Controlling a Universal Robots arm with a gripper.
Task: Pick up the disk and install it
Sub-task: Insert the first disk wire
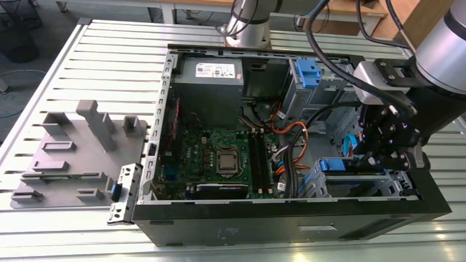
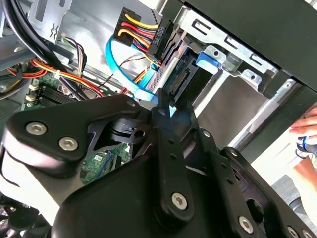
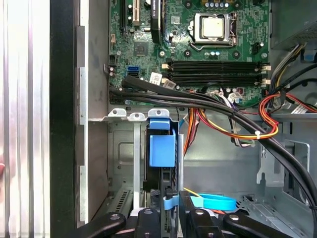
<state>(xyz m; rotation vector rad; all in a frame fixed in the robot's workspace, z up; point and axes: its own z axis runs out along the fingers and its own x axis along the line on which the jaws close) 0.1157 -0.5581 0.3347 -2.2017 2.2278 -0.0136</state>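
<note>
– The disk (image 3: 162,148): where is it?

– Inside the open computer case (image 1: 291,224), which lies on the slatted table (image 1: 109,71). It stands on edge in the grey drive bay (image 3: 134,148) at the exterior view's right, beside the motherboard (image 3: 198,64). Its blue carrier frame shows in both wrist views.

– And the pincer (image 3: 171,206)?

– Down in the case at the disk's near end. In the first wrist view its fingers stand close together, one on each side of that end, and they look pressed on it. The contact itself is partly hidden.

– How would you expect the disk to handle?

– I'd say stiff and dense, a metal block with some heft for its size. It won't bend, so the grip has nothing to give against. The bare metal flanks look smooth and could slide under a light squeeze. The plastic frame probably flexes a little.

– Is it fragile?

– I judge so. Knocks are bad for a drive, and the connector edge (image 2: 181,79) is exposed in the second wrist view.

– So where should it be held?

– Across the two broad flanks near the end, square on. The grip should stay off the connector and off the blue frame's thin tab. The blue flat cable (image 3: 213,202) and the wire bundle (image 3: 237,124) lie just beside the bay and could snag.
</note>
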